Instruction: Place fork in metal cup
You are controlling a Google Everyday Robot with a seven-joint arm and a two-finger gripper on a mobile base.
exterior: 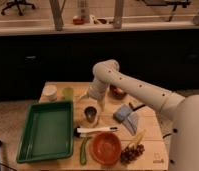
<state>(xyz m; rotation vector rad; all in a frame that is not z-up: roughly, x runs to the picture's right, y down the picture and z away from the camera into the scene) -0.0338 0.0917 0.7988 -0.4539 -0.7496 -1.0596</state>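
The metal cup [90, 114] is a small dark shiny cylinder standing upright on the wooden table [148, 131], just right of the green tray. The fork [96, 131], with a white handle and dark ends, lies flat on the table in front of the cup, between the cup and the orange bowl. My gripper [96, 101] hangs from the white arm just above and slightly behind the cup. It holds nothing that I can see.
A green tray [45, 132] fills the table's left side. An orange bowl [106, 148], grapes [132, 153], a banana [138, 137] and a green vegetable [83, 150] sit at the front. A blue bag [125, 115], dark bowl [117, 92], pale green cup [68, 93] and white cup [50, 92] lie further back.
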